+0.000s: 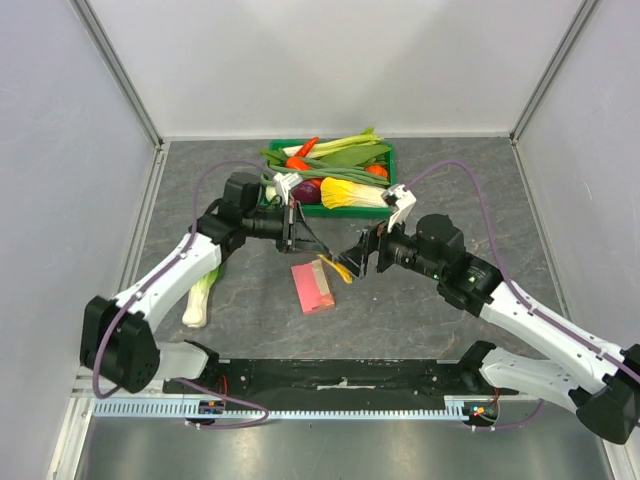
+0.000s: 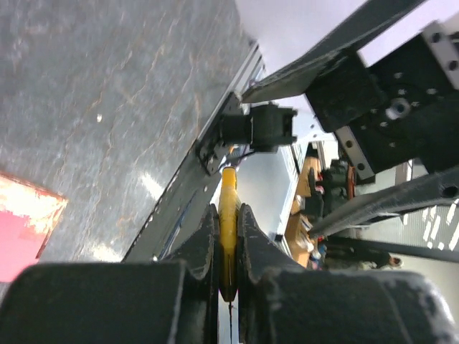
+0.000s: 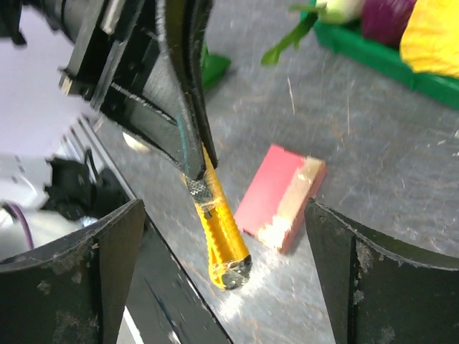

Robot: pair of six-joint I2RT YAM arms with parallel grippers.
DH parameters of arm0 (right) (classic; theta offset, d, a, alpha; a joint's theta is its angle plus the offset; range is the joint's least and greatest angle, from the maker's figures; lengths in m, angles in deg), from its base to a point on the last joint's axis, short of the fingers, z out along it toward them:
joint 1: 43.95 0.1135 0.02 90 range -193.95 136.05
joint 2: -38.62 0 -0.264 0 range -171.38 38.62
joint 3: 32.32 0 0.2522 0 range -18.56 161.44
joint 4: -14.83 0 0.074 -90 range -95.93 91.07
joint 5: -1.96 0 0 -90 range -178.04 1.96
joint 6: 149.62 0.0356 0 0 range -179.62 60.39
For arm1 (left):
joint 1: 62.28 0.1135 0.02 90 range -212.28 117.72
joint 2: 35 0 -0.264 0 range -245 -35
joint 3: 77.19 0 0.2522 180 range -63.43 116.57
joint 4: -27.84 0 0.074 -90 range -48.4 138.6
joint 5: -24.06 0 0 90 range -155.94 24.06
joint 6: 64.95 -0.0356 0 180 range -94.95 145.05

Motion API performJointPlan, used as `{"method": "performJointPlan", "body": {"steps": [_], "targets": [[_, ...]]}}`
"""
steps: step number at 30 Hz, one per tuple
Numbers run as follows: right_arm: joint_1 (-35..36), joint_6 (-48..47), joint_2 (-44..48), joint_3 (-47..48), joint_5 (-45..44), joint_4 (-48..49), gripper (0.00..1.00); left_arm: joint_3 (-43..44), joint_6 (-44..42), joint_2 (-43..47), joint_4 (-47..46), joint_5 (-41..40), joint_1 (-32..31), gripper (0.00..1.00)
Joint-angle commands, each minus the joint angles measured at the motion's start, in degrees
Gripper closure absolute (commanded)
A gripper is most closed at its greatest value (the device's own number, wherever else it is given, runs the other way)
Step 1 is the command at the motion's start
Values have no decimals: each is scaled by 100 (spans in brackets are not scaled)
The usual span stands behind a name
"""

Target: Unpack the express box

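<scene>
The express box (image 1: 313, 287), a thin pink carton, lies flat on the grey table between the two arms; it shows also in the left wrist view (image 2: 20, 231) and in the right wrist view (image 3: 276, 192). My left gripper (image 1: 318, 250) is shut on a yellow utility knife (image 1: 338, 266), whose body sits pinched between the jaws (image 2: 228, 215) and hangs above the table beside the box. My right gripper (image 1: 362, 256) stands wide open around the knife's free end (image 3: 224, 236) without touching it. The left fingers (image 3: 183, 107) hold the knife's upper end.
A green crate (image 1: 388, 152) full of vegetables stands at the back, just behind both wrists. A leek (image 1: 200, 296) lies on the table under the left arm. A black rail (image 1: 330, 375) runs along the near edge.
</scene>
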Motion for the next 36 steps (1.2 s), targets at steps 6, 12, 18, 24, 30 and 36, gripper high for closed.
{"method": "performJointPlan", "body": {"steps": [6, 12, 18, 24, 30, 36], "targets": [[-13, 1656, 454, 20, -1756, 1667, 2, 400, 1955, 1383, -2108, -1908, 16, 98], [-4, 1558, 147, 528, -563, 2469, 6, 102, 2755, 1823, -2987, -2146, 16, 98], [-4, 1955, 85, 599, -297, 3383, 22, -294, 3274, 1929, -3920, -1988, 16, 98], [-13, 2042, -11, 862, -87, 3322, 50, -417, 3398, 2008, -4167, -1979, 16, 98], [-13, 2087, -100, 960, -95, 3024, 94, -190, 2865, 2017, -3555, -1866, 25, 98], [-4, 1973, 32, 995, -114, 2794, 100, 198, 1879, 2122, -2427, -1497, 279, 48]]}}
